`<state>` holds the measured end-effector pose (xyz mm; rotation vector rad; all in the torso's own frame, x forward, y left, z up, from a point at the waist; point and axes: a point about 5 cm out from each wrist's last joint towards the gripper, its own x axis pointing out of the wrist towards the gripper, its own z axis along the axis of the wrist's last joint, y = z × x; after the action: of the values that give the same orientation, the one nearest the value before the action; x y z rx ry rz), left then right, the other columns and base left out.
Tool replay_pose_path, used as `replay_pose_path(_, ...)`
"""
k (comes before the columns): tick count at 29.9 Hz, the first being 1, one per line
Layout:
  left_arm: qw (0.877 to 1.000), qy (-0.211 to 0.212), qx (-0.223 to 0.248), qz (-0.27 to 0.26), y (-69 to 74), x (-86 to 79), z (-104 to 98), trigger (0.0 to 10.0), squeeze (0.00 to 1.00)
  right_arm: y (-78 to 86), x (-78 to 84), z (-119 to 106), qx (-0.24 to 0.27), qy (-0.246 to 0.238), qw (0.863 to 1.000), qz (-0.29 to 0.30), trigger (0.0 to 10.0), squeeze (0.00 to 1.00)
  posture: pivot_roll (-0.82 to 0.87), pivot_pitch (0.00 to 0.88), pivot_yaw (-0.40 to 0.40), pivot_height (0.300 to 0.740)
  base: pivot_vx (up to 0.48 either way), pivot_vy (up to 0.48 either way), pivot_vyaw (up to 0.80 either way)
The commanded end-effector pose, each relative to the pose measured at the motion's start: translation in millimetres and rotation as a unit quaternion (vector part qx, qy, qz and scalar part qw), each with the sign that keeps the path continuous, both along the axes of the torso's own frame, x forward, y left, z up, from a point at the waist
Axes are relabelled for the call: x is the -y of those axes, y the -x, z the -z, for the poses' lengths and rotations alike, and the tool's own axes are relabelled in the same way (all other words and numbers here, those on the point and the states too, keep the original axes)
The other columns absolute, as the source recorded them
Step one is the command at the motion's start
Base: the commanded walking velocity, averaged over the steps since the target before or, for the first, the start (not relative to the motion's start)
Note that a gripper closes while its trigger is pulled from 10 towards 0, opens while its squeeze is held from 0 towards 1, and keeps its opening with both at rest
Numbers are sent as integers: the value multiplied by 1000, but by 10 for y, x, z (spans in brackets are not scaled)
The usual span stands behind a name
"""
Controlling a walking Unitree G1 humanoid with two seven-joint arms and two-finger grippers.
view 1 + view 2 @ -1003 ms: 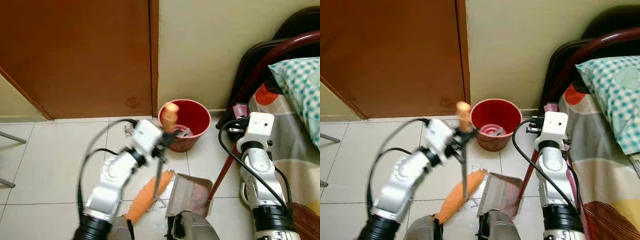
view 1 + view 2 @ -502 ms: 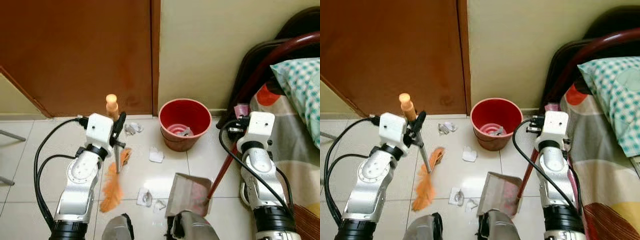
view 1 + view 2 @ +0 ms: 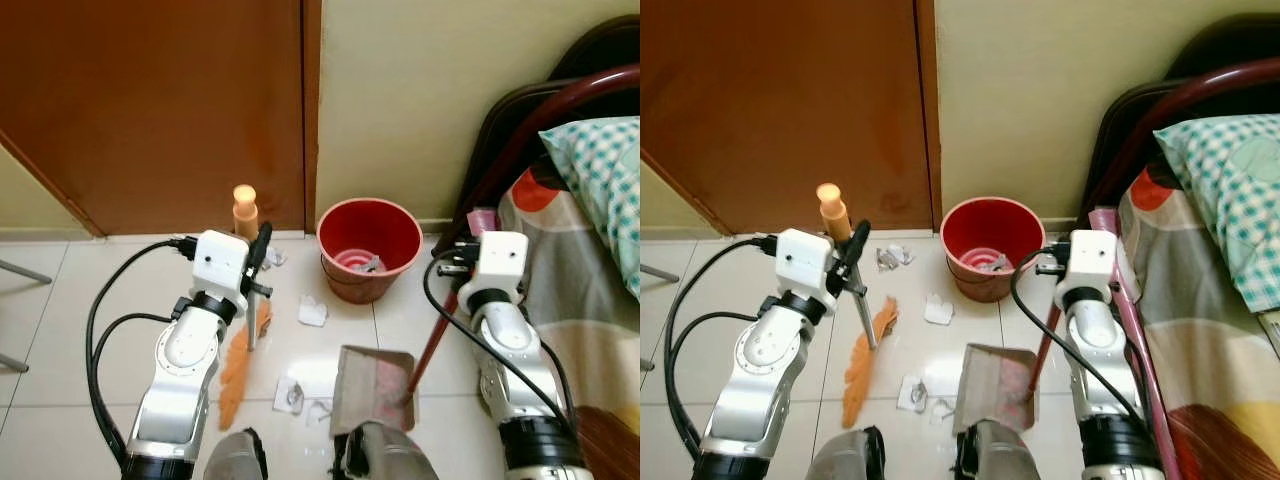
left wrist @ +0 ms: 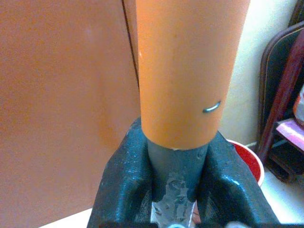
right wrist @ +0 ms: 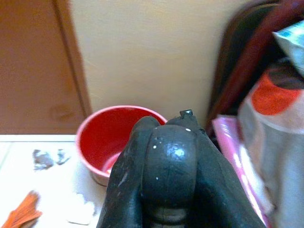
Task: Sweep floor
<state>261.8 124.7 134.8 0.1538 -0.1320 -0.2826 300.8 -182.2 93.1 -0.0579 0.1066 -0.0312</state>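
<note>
My left gripper (image 3: 257, 268) is shut on the grey rod of a broom, just below its orange handle (image 4: 185, 71). The orange bristles (image 3: 238, 370) trail on the white tiles beside the arm. Paper scraps (image 3: 313, 311) lie by the door (image 3: 270, 257), near the bucket and left of the dustpan (image 3: 290, 395). The grey dustpan (image 3: 372, 385) rests on the floor with some debris in it. Its red handle (image 3: 430, 350) rises to my right gripper (image 5: 166, 161), which is shut on it. A red bucket (image 3: 369, 245) with litter inside stands against the wall.
A brown door (image 3: 150, 110) is at the back left. A bed (image 3: 590, 260) with a dark red frame (image 3: 540, 120) and a checked pillow (image 3: 600, 150) fills the right side. A thin metal leg (image 3: 20, 272) shows at the far left.
The broom swung from beside the dustpan out to the left, then came partway back right. The right arm and dustpan shifted slightly left.
</note>
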Motion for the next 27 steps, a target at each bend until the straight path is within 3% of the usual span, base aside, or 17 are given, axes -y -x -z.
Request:
replay_pose_path(1, 1000, -15, -10, -4, 82, 31, 89, 10000, 0, 39, -82, 148, -34, -11, 999, -19, 10000, 0, 13, 148, -38, 740, 0, 0, 0)
replay_pose_path(7, 999, -10, -41, -19, 123, 0, 259, 10000, 0, 48, -81, 108, -12, -7, 1000, -11, 10000, 0, 16, 133, -44, 740, 0, 0, 0)
replay_pose_path(13, 999, -12, -40, -22, 89, -11, 231, 10000, 0, 9, -53, 4, 21, -1, 1000, 2, 10000, 0, 16, 133, -44, 740, -276, 0, 0)
replay_pose_path(17, 999, -13, -37, -22, 77, -21, 217, 10000, 0, -56, -6, -221, 73, -11, 997, 23, 10000, 0, 7, 136, -30, 740, -295, 0, 0)
replay_pose_path(27, 999, -10, -37, -19, 64, 6, 221, 10000, 0, -138, -2, -396, 104, -16, 994, 21, 10000, 0, 4, 138, -34, 740, -324, 0, 0)
